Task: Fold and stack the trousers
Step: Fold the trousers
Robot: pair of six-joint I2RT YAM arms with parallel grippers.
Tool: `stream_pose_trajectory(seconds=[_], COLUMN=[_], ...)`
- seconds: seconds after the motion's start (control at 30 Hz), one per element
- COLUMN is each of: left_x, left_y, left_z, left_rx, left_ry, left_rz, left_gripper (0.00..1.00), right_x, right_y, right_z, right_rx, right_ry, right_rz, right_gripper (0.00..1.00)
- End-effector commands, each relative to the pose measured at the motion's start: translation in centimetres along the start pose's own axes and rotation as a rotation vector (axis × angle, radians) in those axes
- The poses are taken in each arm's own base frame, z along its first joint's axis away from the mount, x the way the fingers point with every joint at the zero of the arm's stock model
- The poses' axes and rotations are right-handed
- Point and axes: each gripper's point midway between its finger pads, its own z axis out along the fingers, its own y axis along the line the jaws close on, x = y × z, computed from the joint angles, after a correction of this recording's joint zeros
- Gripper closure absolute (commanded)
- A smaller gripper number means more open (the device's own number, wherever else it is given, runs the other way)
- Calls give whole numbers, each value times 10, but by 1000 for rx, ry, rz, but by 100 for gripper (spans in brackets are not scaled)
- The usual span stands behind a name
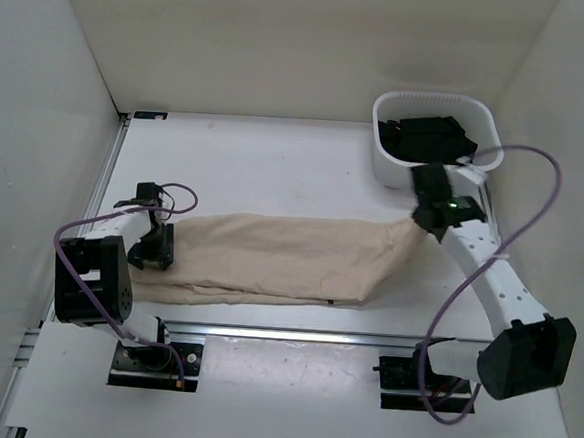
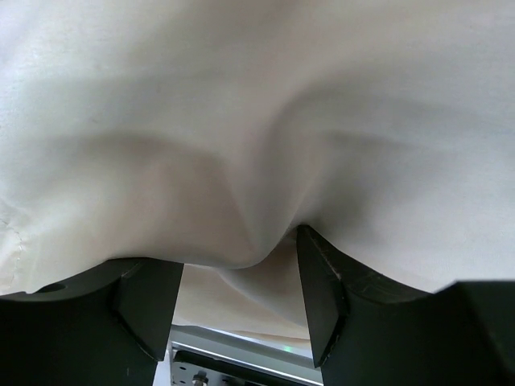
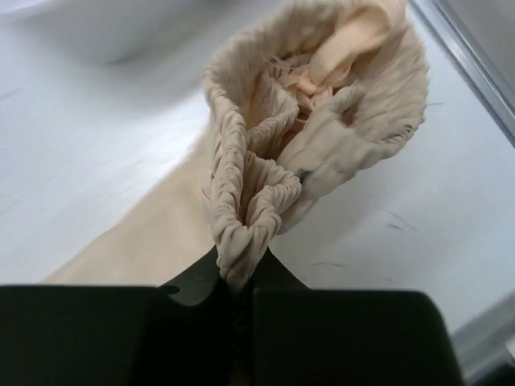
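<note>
These trousers [image 1: 269, 258] are soft, floppy cloth lying stretched across the tabletop [image 1: 276, 158], so the ends are the place to grab. Its wrist cam shows the right pincer [image 3: 237, 277] clamped on the gathered waistband [image 3: 241, 201]. The left pincer [image 2: 240, 297] is spread, with cloth sagging between its fingers.

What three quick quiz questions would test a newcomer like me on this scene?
1. True or false: the trousers lie folded inside the basket.
2. What does the right gripper pinch? A. the waistband B. the basket's rim C. nothing
3. Fill in: the clothes in the basket are ___ in colour.

Key: 1 false, they lie stretched out on the table; 2 A; 3 black.
</note>
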Motion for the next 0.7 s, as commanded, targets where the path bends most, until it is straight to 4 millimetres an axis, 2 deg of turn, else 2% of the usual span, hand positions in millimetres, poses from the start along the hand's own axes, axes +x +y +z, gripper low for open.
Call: stream_pose_trajectory(seconds=[0.0,0.03,0.07,0.1,0.13,0.17,0.2,0.23,0.27,0.3,0.33,0.37,0.4,0.53,0.57,0.6,0.67], left_x=[-1,-1,1,1,-2,-4,-4,-4,-5,-5,-5,-5,-3,-2,-6,-6,-8], left_y=[-7,-9,-10,-10,-10,-10,-10,-9,-11,-11,-11,-11,-11,-12,-12,-12,-12], left_z=[5,5,7,7,7,7,7,7,7,7,7,7,8,10,9,9,9], left_rx=[7,9,8,8,1,1,1,-8,-7,-7,-7,-7,-7,-7,-7,-7,-7], left_ry=[11,9,20,20,18,9,9,9,7,7,7,7,15,24,16,15,15], left_rz=[21,30,32,33,41,39,39,39,48,48,48,48,50,52,50,50,50], left_gripper=[31,31,31,31,31,31,31,31,31,31,31,31,31,31,31,31,31], right_x=[-3,23,49,52,83,118,136,146,179,193,218,226,247,285,285,296,305], right_y=[40,77,99,131,159,179,197,231,249,260,273,286,299,305,305,304,306], right_z=[-59,-85,-85,-107,-134,-129,-139,-178,-172,-181,-188,-202,-214,-203,-203,-203,-202], right_rx=[30,-77,-70,-135,-219,-184,-205,-308,-290,-314,-346,-402,-483,-544,-543,-557,-587], right_ry=[-219,-237,-232,-271,-290,-302,-305,-313,-316,-312,-326,-313,-276,-189,-191,-177,-166], right_rz=[-248,-299,-395,-392,-474,-589,-621,-593,-664,-689,-753,-745,-739,-831,-841,-865,-933], right_gripper=[100,100,100,100,100,100,100,100,100,100,100,100,100,100,100,100,100])
